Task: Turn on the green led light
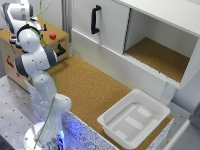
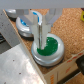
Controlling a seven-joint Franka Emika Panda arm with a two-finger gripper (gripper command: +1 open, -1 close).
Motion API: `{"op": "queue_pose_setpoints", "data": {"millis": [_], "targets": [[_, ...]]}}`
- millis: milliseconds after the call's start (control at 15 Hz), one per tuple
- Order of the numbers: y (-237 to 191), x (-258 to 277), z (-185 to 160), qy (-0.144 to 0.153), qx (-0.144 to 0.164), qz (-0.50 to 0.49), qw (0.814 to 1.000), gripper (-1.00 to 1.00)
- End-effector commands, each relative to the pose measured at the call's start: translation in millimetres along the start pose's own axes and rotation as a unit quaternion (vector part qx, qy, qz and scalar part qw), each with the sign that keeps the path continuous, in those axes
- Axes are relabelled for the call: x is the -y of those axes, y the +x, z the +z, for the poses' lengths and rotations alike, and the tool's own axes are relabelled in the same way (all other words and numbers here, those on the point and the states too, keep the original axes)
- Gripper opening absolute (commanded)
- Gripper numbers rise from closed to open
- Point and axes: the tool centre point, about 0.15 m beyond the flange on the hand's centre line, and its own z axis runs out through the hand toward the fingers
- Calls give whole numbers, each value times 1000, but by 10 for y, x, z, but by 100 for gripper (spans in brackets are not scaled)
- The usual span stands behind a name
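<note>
Fingers point(image 2: 41, 36) clenched, pressing the green light point(image 2: 48, 47).
I keep them together so one narrow tip bears down on the button's middle.

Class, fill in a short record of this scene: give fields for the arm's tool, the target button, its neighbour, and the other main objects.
tool: directly over the green button, fingers close together
green led light: round, pale rim, on cork surface
blue button: beside the green one, mostly hidden
white tray: on the cork counter, exterior view's right
cabinet: one compartment open
</note>
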Motion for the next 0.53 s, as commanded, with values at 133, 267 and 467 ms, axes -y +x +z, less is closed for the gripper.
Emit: {"op": "queue_pose_setpoints", "data": {"millis": [133, 267, 467], "targets": [[173, -38, 421, -24, 30, 15, 999, -100], [116, 76, 73, -56, 18, 9, 998, -100], [-20, 273, -667, -96, -16, 4, 995, -100]]}}
